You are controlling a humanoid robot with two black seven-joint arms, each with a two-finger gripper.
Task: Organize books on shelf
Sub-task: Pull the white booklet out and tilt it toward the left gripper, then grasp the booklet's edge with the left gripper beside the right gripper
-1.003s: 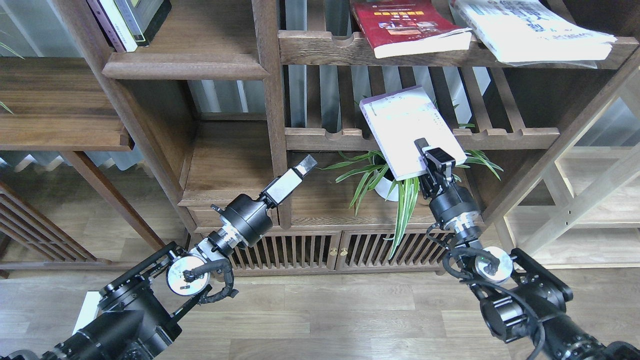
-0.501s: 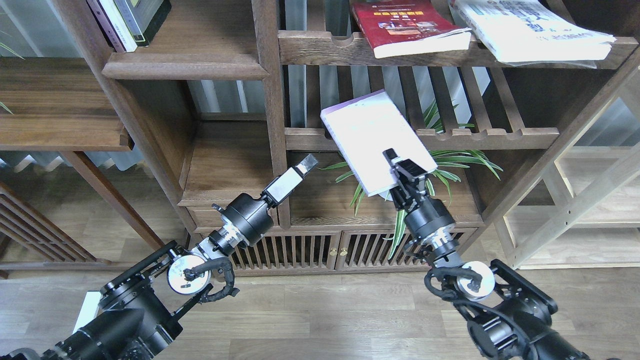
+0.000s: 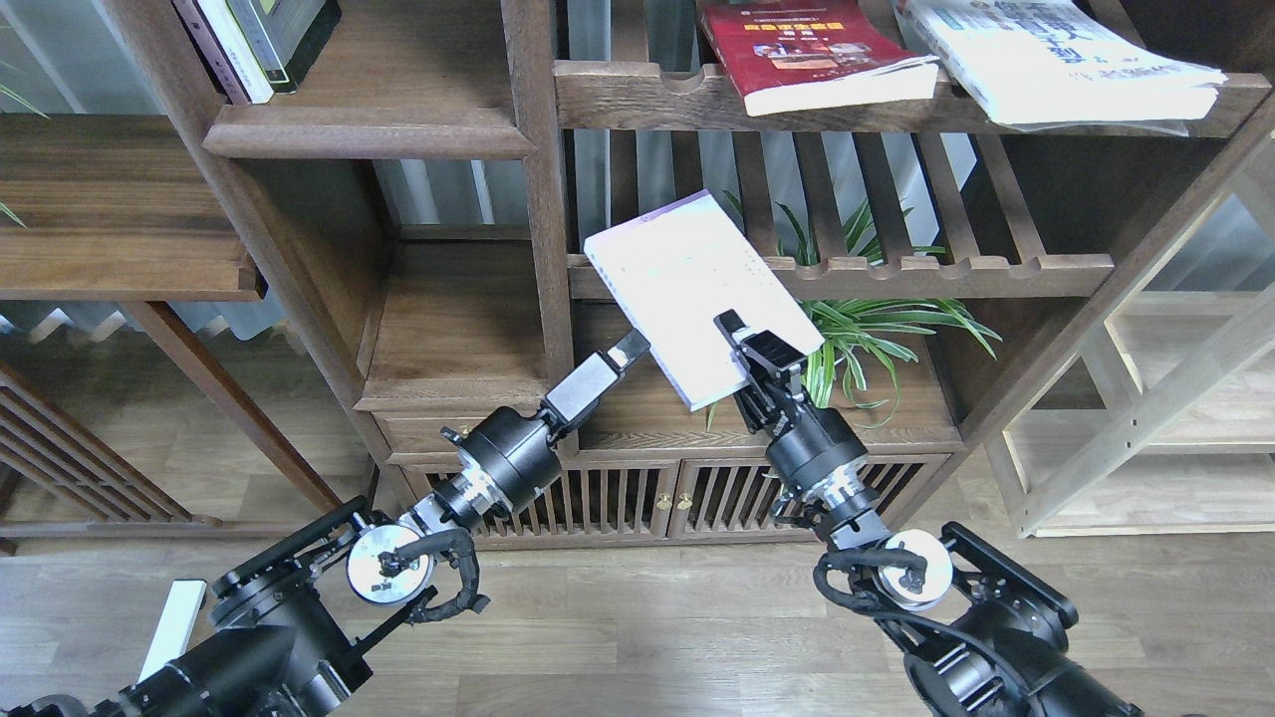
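Dark wood bookcase [image 3: 538,199] over plank floor [image 3: 637,617], right hand [image 3: 757,349] pinching lavender-white book [image 3: 697,289], left hand [image 3: 630,349] wide open.

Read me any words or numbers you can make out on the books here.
None can be quoted.
Pale book held in the right tool: faint lines, too small.
Red book: yellow title strip, blurred.
White book: dark characters, cut off and blurred.
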